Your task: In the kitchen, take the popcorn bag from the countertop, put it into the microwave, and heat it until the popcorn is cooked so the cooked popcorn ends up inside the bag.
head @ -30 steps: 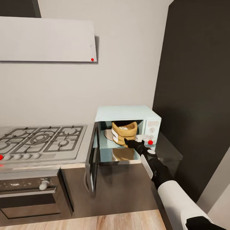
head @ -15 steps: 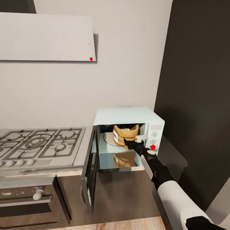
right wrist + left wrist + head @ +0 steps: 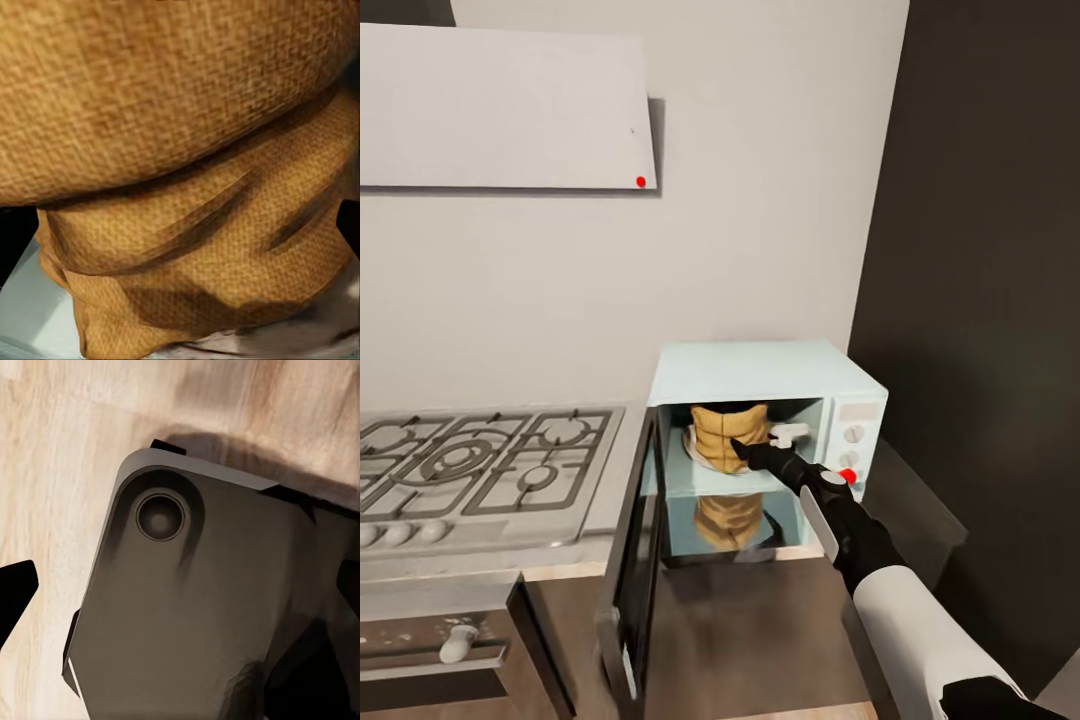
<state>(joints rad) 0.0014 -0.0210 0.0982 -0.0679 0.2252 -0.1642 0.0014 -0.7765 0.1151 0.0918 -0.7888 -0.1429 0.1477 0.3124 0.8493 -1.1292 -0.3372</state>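
Grey wall behind microwave; hob beside its open door.

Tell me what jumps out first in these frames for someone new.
The pale blue microwave on the countertop, right of the steel gas hob, with its dark door swung wide open. Inside stands the golden-brown popcorn bag on the turntable plate, and the right gripper reaches into the cavity right against it; up close, the woven sack crowds the right wrist view.
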